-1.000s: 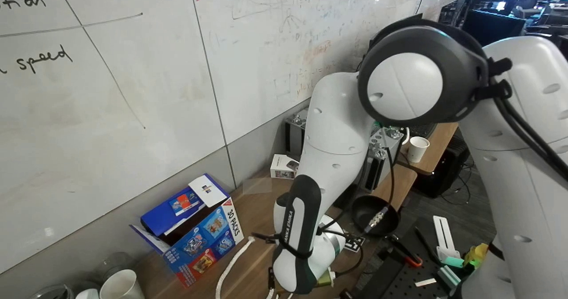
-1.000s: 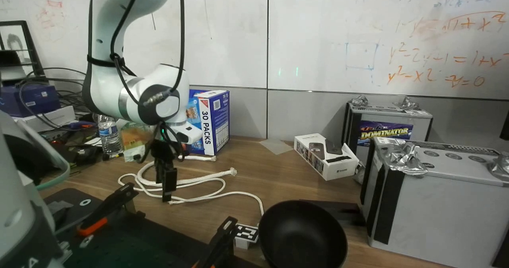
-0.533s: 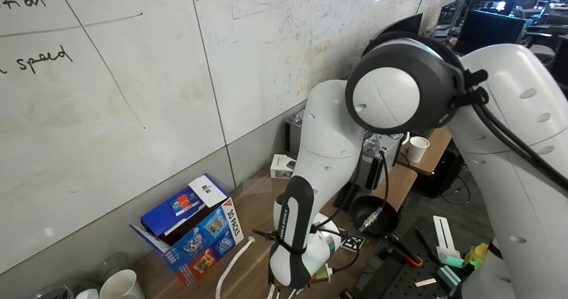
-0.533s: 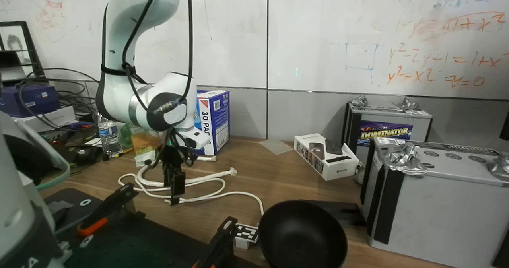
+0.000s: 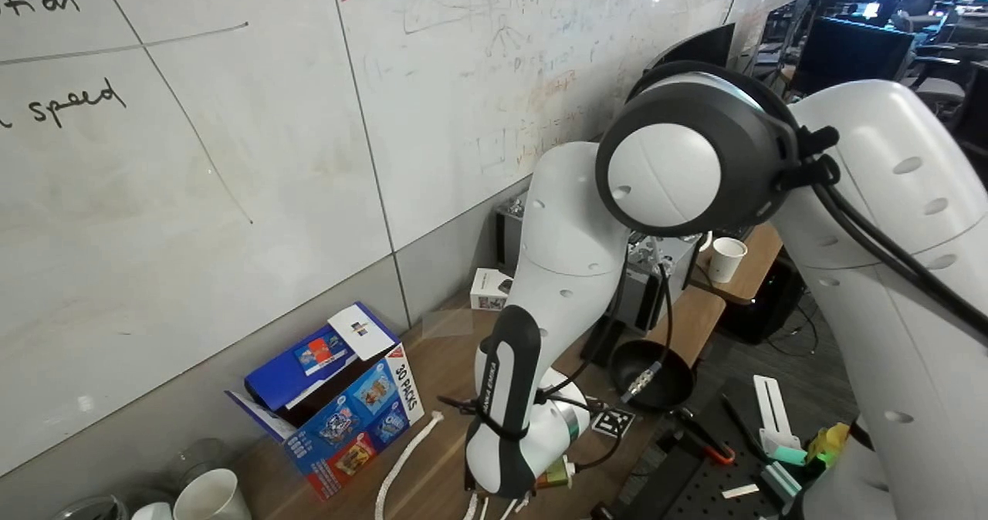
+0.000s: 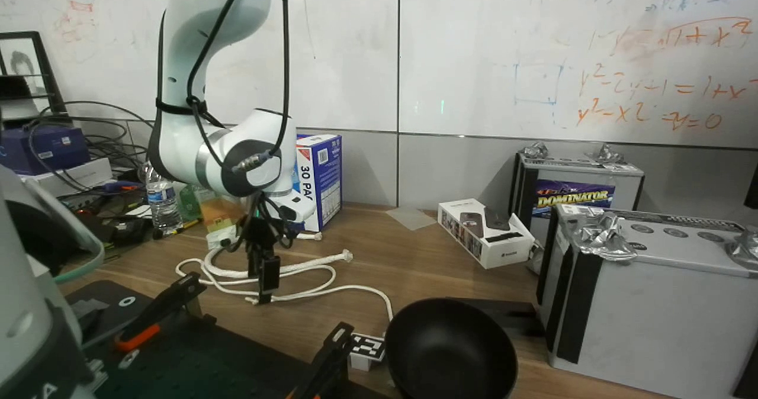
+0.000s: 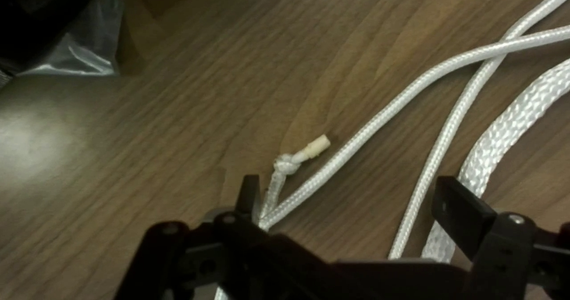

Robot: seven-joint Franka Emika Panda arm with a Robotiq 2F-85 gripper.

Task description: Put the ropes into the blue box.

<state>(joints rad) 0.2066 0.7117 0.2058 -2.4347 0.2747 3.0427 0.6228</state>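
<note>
The blue box (image 5: 340, 427) stands on the table against the wall with its top flaps open; the arm partly hides it in an exterior view (image 6: 329, 180). White ropes lie loosely coiled on the table: a thin rope (image 6: 361, 288) and a thicker rope (image 6: 317, 263). One rope end (image 5: 401, 466) lies beside the box. My gripper (image 6: 263, 280) points down, low over the coils. In the wrist view the gripper (image 7: 349, 191) is open, with thin rope strands (image 7: 378, 117) between its fingers, a knotted end near the left finger and the thick rope (image 7: 498, 135) behind the right finger.
A black pan (image 6: 453, 351) and a marker block (image 6: 367, 348) stand at the table's front. A white phone box (image 6: 485, 233) and silver cases (image 6: 651, 304) are to the right. Clamps (image 6: 160, 316) hold a black board. A white cup (image 5: 210, 497) stands near the blue box.
My arm and open gripper have moved to the right and slightly lower in an exterior view, over the rope coils. The ropes and the blue box have not moved.
</note>
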